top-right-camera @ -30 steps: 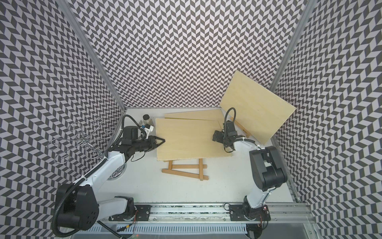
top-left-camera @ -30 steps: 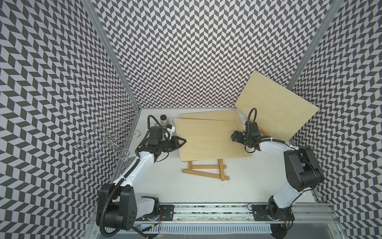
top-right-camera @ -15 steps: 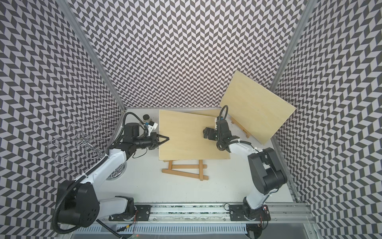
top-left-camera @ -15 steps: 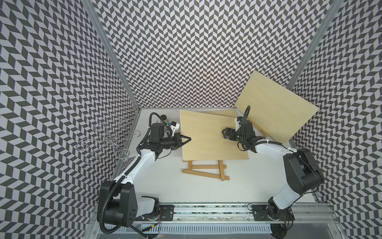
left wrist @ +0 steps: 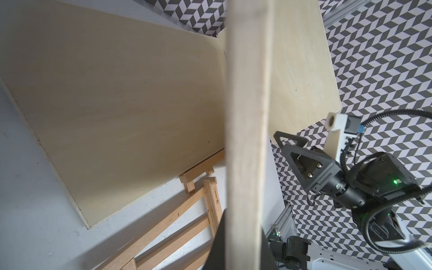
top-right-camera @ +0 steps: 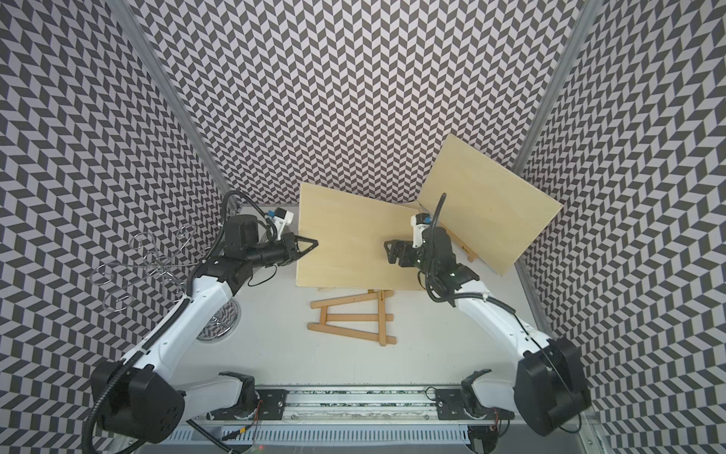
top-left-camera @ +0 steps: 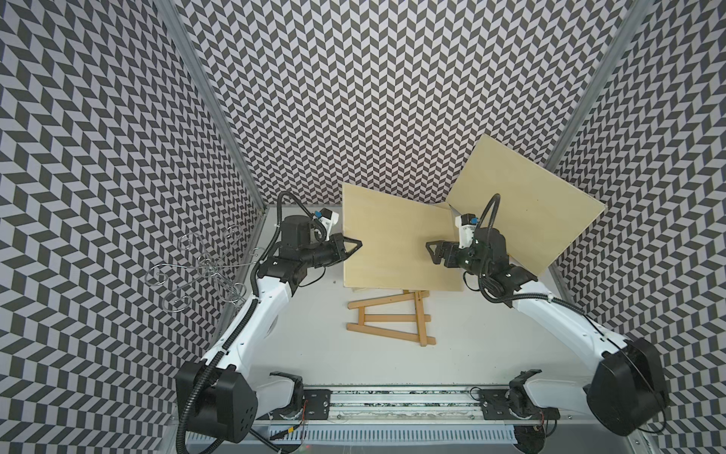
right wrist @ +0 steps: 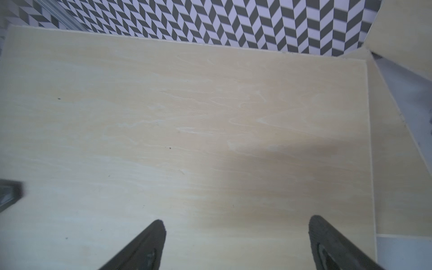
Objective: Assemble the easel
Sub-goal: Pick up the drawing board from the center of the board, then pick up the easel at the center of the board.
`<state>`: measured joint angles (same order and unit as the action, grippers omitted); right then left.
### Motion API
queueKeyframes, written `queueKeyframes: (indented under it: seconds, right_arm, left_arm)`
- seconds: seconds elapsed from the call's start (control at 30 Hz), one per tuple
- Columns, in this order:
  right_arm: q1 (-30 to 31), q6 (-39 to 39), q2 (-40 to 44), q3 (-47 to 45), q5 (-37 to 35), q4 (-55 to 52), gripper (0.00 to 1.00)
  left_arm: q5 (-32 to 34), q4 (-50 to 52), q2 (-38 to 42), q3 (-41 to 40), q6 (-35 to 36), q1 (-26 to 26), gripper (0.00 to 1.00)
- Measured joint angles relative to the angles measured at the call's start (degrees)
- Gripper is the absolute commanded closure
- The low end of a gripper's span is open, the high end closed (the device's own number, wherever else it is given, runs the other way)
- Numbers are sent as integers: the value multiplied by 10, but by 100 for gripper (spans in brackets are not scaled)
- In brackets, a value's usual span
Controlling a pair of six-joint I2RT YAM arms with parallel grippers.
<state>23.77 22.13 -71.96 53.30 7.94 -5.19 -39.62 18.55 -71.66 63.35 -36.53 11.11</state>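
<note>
Pinching the left edge of the plywood board (top-left-camera: 393, 243), the left gripper (top-left-camera: 356, 247) holds it raised, prob. tilted, over one end of the wooden easel frame (top-left-camera: 389, 319) lying flat on the table (top-left-camera: 314, 338); the right gripper (top-left-camera: 431, 256), jaws spread above the board, should take the opposite edge squarely to stop it twisting.

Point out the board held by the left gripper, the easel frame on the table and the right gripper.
held board (top-left-camera: 393, 243): in a top view, middle of its upper face.
easel frame (top-left-camera: 393, 317): in a top view, on its middle crossbar.
right gripper (right wrist: 236, 219): right wrist view, midway between its open fingertips.
</note>
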Motion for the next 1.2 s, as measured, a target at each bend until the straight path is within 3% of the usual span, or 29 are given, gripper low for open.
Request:
queueKeyframes:
  seconds: [0.33, 0.57, 0.67, 0.87, 1.2]
  right_arm:
    - [17, -31, 52, -3, -2, -21, 7]
    - [126, -49, 45, -64, -31, -72, 11]
    - [148, -48, 16, -80, -32, -101, 17]
    - [156, -39, -83, -84, -34, -133, 42]
    - [170, -37, -147, -72, -27, -139, 54]
  left_arm:
    - [41, 46, -49, 135, 18, -34, 100]
    - [150, 112, -51, 201, 71, -52, 100]
    - [182, 125, -37, 202, 76, -52, 100]
    - [211, 129, 17, 157, 82, -48, 100]
    - [230, 105, 57, 106, 82, -37, 100]
